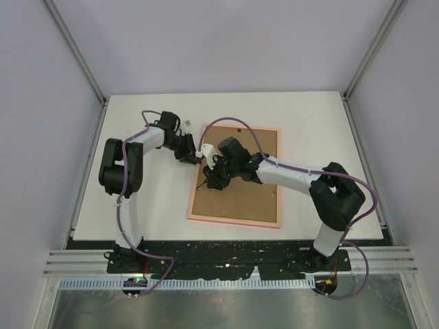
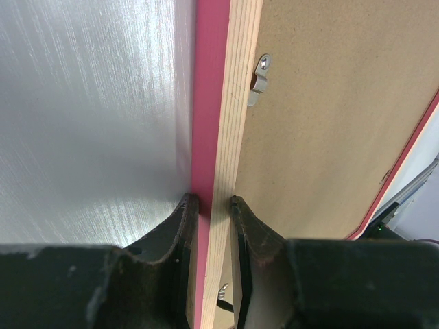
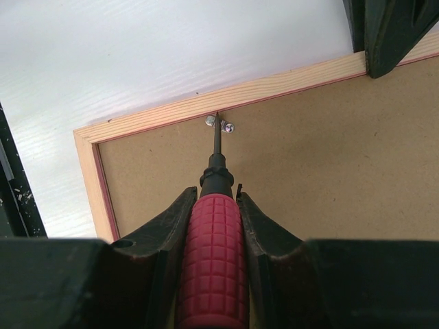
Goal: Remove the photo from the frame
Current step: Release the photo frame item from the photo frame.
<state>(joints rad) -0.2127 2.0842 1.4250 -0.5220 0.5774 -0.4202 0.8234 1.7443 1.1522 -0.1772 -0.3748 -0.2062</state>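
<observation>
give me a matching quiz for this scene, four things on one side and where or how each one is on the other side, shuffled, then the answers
Things
1. screwdriver
2. frame
3. backing board
4. metal clip

Place or state
a. brown, lying inside the frame, facing up
b. silver, on the frame's inner edge, right at the screwdriver's tip
c. pink, one rail pinched by the left gripper
d. red handle, held in the right gripper

Pairs: 1-d, 2-c, 3-a, 4-b
</observation>
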